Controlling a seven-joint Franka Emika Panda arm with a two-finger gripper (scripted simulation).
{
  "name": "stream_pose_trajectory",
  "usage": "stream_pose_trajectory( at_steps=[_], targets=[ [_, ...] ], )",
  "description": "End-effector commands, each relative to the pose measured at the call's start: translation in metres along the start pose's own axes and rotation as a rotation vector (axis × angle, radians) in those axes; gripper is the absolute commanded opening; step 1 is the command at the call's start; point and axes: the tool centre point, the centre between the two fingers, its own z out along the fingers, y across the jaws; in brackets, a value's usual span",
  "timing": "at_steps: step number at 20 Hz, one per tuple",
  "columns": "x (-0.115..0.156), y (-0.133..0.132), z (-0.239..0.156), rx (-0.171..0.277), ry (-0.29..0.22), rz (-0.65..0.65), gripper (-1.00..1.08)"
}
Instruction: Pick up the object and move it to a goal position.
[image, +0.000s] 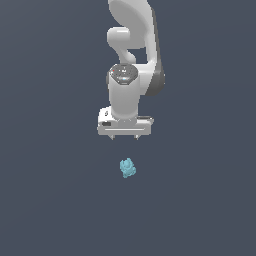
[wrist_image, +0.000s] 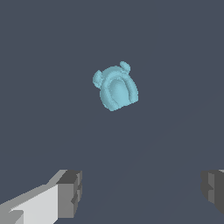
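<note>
Your gripper (wrist_image: 140, 192) is nearest to the wrist camera, with its two fingers (wrist_image: 70, 192) wide apart and nothing between them. You see the light-blue object (wrist_image: 116, 87) lying alone on the dark surface (image: 50, 200), apart from the gripper and not touched by it.

In the exterior view, the small light-blue knobbly blob (image: 128, 168) is lying on the flat dark-grey table (image: 50, 200), at about six o'clock from the white robot tool (image: 124, 137) and well apart from it. The tool is hanging above the table, touching nothing. In the wrist view, the blob (wrist_image: 116, 87) is sitting clear of both grey fingertips (wrist_image: 70, 192), ahead of the wide gap between them.
</note>
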Motion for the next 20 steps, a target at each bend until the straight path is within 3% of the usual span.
stream_pose_trajectory(
  at_steps=[1, 9, 20],
  targets=[
    [0.0, 0.0, 0.0, 0.0, 0.0, 0.0, 1.0],
    [0.005, -0.023, -0.01, -0.011, 0.005, -0.07, 1.0],
    [0.019, -0.021, 0.0, -0.008, 0.006, -0.117, 1.0]
  ],
)
